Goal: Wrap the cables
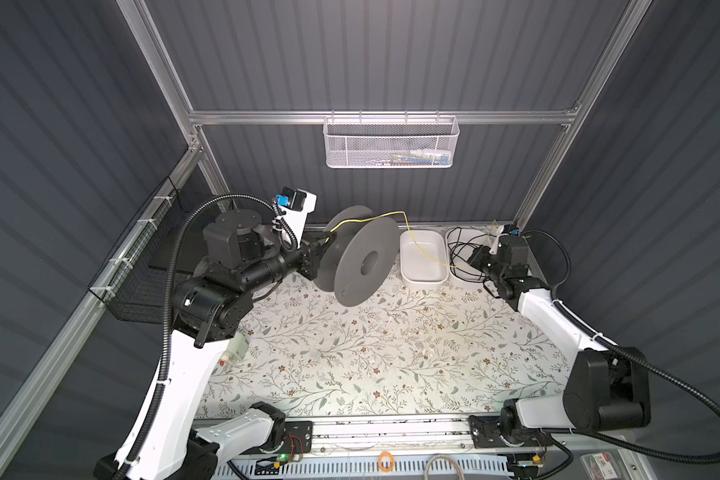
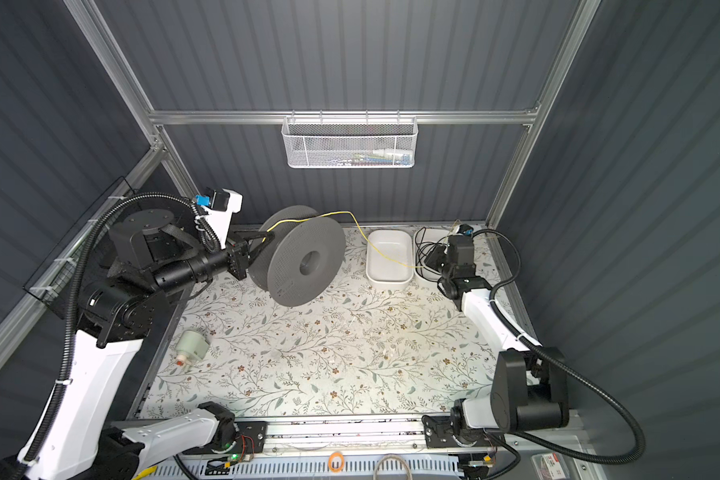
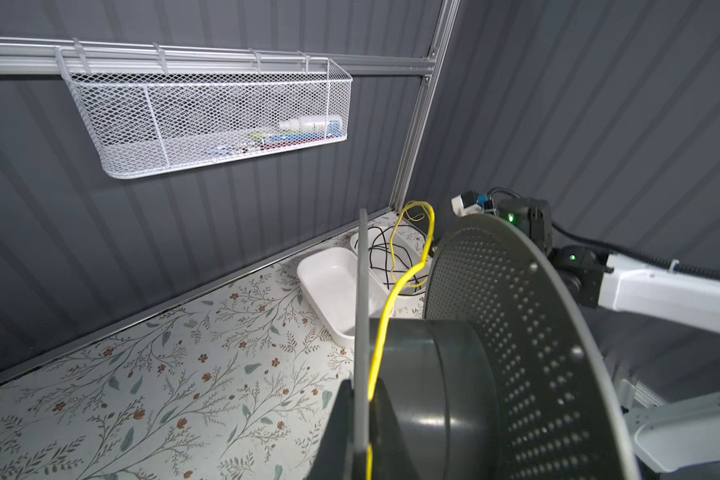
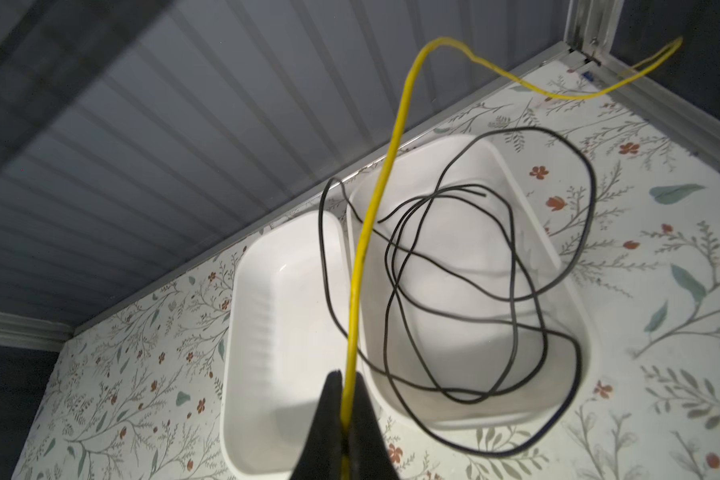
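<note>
A thin yellow cable (image 1: 391, 214) (image 2: 337, 213) runs from a grey spool (image 1: 362, 266) (image 2: 304, 266) in an arc over to my right gripper. My left gripper (image 1: 325, 241) (image 2: 267, 239) (image 3: 363, 380) is shut on the spool's near flange, holding the spool off the table. In the left wrist view the cable (image 3: 385, 316) passes between those fingers beside the flange. My right gripper (image 1: 472, 261) (image 2: 429, 262) (image 4: 347, 374) is shut on the yellow cable (image 4: 385, 174) above two white trays, and the cable's free end springs away beyond it.
An empty white tray (image 1: 425, 282) (image 4: 267, 415) sits beside a second tray (image 1: 458, 237) (image 4: 474, 409) holding a loose thin black wire (image 4: 512, 257). A white mesh basket (image 1: 391, 143) hangs on the back wall. A black wire basket (image 1: 142, 266) is at the left, near a small white bottle (image 2: 192, 347).
</note>
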### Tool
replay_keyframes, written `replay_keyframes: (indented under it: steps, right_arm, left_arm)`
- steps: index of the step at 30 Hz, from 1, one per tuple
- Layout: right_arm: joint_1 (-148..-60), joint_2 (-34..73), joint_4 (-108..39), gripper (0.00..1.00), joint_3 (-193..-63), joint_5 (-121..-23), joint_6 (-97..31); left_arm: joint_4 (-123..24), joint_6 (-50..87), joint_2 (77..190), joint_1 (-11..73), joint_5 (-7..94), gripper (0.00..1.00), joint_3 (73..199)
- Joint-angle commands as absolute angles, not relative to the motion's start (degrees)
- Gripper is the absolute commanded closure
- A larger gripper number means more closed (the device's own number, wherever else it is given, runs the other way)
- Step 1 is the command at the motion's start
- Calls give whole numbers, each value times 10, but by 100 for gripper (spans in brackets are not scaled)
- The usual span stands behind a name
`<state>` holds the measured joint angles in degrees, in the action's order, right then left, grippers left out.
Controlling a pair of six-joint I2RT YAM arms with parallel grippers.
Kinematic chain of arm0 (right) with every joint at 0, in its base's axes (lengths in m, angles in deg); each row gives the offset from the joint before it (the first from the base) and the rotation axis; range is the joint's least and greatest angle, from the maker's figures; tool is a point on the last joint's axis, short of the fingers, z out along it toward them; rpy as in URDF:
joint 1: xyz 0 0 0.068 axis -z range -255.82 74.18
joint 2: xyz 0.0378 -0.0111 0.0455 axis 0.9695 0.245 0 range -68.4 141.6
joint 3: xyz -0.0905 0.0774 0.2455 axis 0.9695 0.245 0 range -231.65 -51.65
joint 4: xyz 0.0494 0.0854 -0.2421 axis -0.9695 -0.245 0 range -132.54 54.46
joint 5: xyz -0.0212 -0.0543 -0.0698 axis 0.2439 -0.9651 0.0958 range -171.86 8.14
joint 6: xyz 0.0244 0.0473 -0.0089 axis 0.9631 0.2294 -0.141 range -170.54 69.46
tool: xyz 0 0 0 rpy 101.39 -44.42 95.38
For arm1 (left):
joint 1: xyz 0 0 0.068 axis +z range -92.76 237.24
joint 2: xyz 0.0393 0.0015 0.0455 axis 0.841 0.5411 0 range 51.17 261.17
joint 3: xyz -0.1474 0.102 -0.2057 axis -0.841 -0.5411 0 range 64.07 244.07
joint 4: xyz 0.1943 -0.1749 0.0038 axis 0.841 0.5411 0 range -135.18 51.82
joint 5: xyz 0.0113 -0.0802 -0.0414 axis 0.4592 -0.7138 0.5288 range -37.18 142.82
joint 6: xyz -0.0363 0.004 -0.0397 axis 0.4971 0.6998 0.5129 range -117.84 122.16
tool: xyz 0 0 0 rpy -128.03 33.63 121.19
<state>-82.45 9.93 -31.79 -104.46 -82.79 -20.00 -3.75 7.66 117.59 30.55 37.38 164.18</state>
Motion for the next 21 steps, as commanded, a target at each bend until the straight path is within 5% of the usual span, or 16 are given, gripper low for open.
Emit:
replay_keyframes:
  steps: [1,12,21]
  right_arm:
    - [-869,64,-289,100,-998,-871,-207]
    - [-1031,4,-296,100,-931,-940,-208]
    - [-1229,-167,-389,100,-942,-1072,-234]
  left_arm:
    - [-154,146,1195,306,422,100,1689]
    - [-317,220,1250,306,557,100,1681]
    - [-409,147,1262,255,698,100,1572]
